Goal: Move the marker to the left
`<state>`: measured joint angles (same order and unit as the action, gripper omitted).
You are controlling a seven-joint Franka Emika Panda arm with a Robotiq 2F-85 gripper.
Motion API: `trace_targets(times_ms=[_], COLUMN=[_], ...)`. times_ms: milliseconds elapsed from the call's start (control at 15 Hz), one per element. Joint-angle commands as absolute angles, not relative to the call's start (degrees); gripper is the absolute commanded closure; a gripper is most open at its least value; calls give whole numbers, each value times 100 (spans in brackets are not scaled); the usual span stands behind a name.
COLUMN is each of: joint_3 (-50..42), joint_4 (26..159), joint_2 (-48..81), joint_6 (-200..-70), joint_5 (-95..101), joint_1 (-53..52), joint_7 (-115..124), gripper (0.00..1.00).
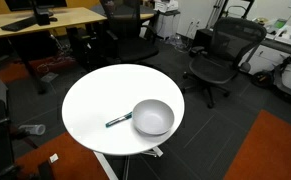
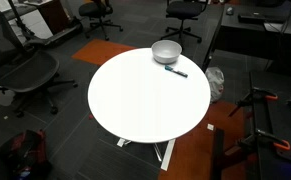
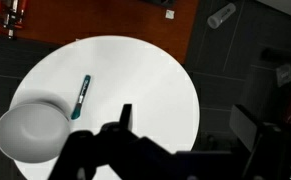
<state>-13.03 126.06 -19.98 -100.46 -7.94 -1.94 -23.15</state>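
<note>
The marker (image 1: 118,120), a thin dark pen with a blue-teal end, lies on the round white table (image 1: 97,98) just beside the grey bowl (image 1: 153,117). Both also show in the other exterior view: marker (image 2: 176,71), bowl (image 2: 166,51), table (image 2: 145,105). In the wrist view the marker (image 3: 81,96) lies above the bowl (image 3: 30,132) on the table (image 3: 135,70). My gripper (image 3: 185,125) shows in the wrist view and at the top-left edge of the first exterior view. It hangs high above the table with its fingers wide apart and nothing between them. It is well clear of the marker.
Office chairs (image 1: 217,55) and a wooden desk (image 1: 45,20) stand around the table. More chairs (image 2: 25,70) are nearby. Orange carpet (image 1: 275,150) lies beside the table. A bottle (image 3: 222,15) lies on the floor.
</note>
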Motion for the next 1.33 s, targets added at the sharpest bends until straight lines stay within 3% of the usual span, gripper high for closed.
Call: trace_targets(times_ms=[0,467,1267], joint_3=[-1167,-1108,-686], joint_4=[12592,12677,13858], joint_2=[-1982,-1974,-1918], joint_6=[-10025,-10220,-12463], joint_5=[-840,-809,-426], joint_1=[-36,-5,230], joint_7=[-2356,-2262,-966], gripper=[0,0,0])
